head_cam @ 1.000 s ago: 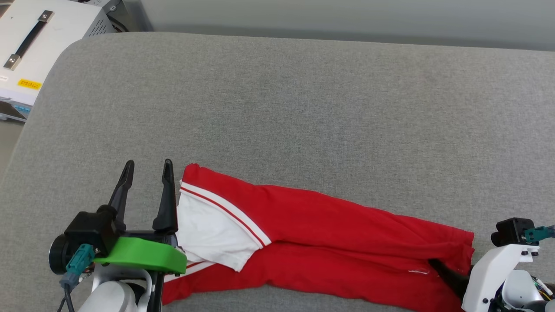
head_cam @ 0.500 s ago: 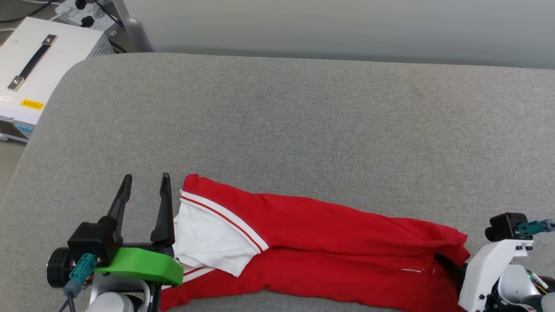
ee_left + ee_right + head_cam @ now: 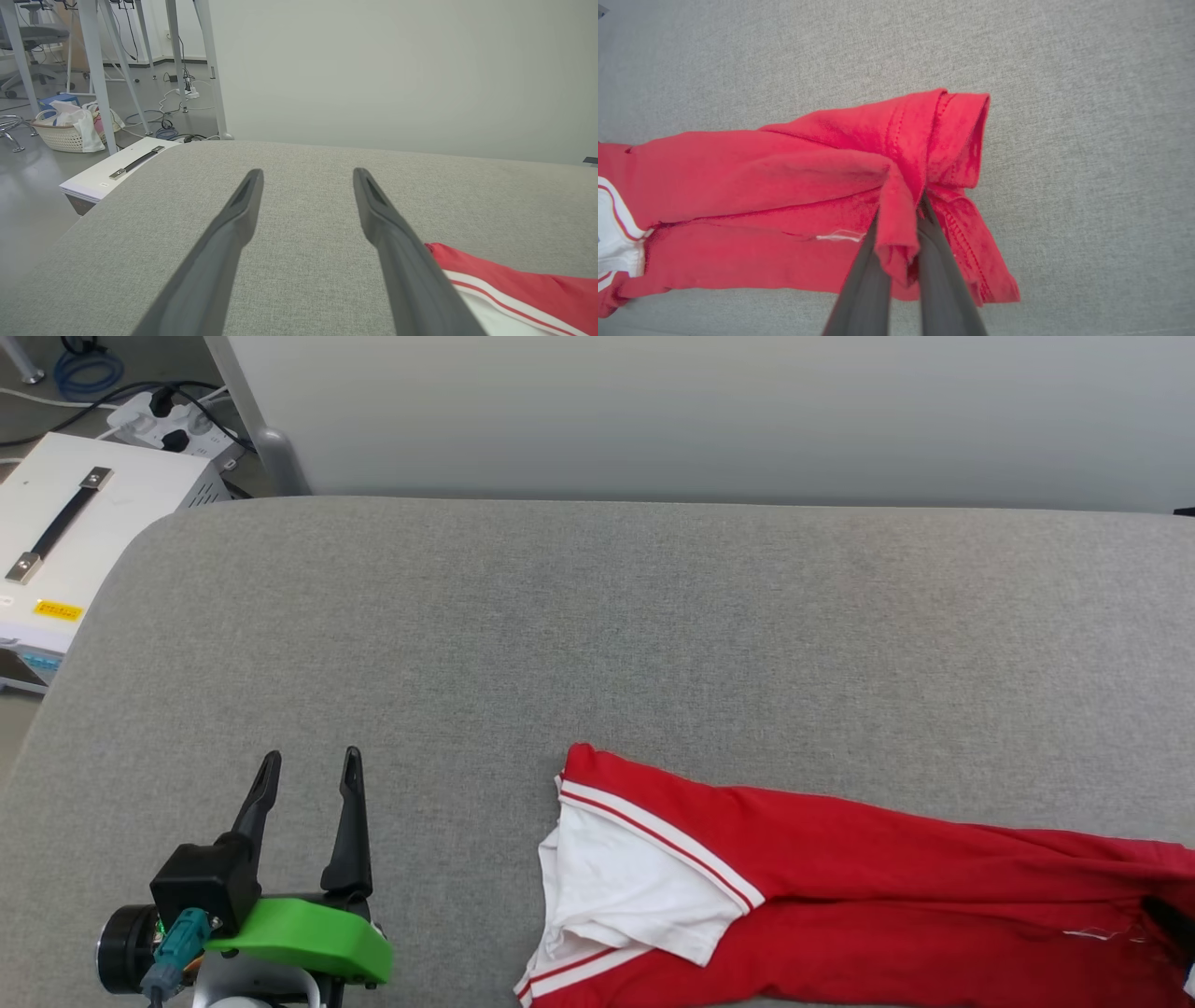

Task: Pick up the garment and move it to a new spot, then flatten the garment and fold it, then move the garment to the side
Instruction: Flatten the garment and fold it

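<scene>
Grey cushion (image 3: 597, 616) carries the garment (image 3: 840, 896); floor basket (image 3: 51, 138) holds white cloth (image 3: 88, 130).

The garment (image 3: 887, 887), a red T-shirt with a white sleeve and red-and-white striped trim, lies folded into a long narrow band along the near edge of the grey cushion (image 3: 597, 644), toward its right side, hem end bunched.

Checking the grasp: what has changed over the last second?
The right gripper shut on the garment at its hem and dragged it to the robot's right, away from the left gripper. The head camera also shifted. The left gripper stayed open, empty.
</scene>
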### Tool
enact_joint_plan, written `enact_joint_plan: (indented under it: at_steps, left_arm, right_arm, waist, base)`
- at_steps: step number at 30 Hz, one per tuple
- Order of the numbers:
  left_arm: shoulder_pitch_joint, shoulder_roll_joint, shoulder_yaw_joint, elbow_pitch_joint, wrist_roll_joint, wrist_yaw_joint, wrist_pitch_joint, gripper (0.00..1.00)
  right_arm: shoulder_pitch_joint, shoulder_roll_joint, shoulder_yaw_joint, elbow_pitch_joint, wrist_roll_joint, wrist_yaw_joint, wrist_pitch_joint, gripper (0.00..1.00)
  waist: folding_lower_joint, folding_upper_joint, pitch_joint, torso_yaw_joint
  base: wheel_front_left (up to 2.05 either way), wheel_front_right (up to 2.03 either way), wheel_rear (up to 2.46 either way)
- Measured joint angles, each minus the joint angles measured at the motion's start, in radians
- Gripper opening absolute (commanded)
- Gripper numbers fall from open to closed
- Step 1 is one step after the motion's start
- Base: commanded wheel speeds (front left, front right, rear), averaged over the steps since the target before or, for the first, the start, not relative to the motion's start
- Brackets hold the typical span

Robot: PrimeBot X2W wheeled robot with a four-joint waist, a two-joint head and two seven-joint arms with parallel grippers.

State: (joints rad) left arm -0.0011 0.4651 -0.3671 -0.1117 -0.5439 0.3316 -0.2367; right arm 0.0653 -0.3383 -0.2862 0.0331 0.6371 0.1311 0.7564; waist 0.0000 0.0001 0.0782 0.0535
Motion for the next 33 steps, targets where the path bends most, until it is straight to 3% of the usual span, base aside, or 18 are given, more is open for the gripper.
enact_joint_plan:
  at_steps: [3, 12, 17, 25, 27, 28, 33]
  left_arm:
    - [0.001, 0.002, -0.005, 0.0, 0.0, 0.003, 0.001, 1.0]
    - [0.0, 0.001, -0.016, -0.002, 0.0, 0.003, 0.004, 1.0]
    - [-0.001, -0.002, -0.025, -0.001, 0.0, 0.003, 0.009, 1.0]
    - [-0.066, -0.031, -0.055, 0.005, 0.001, -0.02, 0.01, 1.0]
    - [-0.092, -0.038, -0.062, 0.01, 0.005, -0.029, 0.009, 1.0]
    - [-0.132, -0.059, -0.076, 0.026, 0.008, -0.046, 0.006, 1.0]
    - [-0.167, -0.079, -0.077, 0.049, 0.012, -0.064, -0.002, 1.0]
  right_arm:
    - [-0.002, 0.019, -0.053, -0.008, 0.044, 0.0, 0.033, 0.0]
    - [-0.072, 0.261, -0.11, -0.024, 0.486, -0.001, 0.295, 0.0]
    - [-0.097, 0.283, -0.071, -0.016, 0.655, -0.001, 0.367, 0.0]
    - [-0.143, 0.286, 0.197, 0.033, 0.847, -0.001, 0.228, 0.0]
    - [-0.166, 0.286, 0.276, 0.041, 0.855, -0.001, 0.17, 0.0]
    - [-0.212, 0.287, 0.405, 0.081, 0.84, -0.001, 0.088, 0.0]
    - [-0.255, 0.291, 0.505, 0.153, 0.785, -0.001, 0.003, 0.0]
  waist:
    - [0.0, 0.0, -0.002, -0.006]
    - [0.0, -0.0001, -0.008, -0.003]
    - [0.0, 0.0, -0.004, 0.013]
    - [0.0, 0.0, 0.025, 0.062]
    - [0.0, 0.0, 0.038, 0.077]
    - [0.0, -0.0001, 0.069, 0.103]
    - [0.0, 0.0, 0.112, 0.133]
  base:
    - [0.0, 0.0, 0.0]
    - [0.0, 0.0, 0.0]
    - [0.0, 0.0, 0.0]
    - [0.0, 0.0, 0.0]
    - [0.0, 0.0, 0.0]
    - [0.0, 0.0, 0.0]
    - [0.0, 0.0, 0.0]
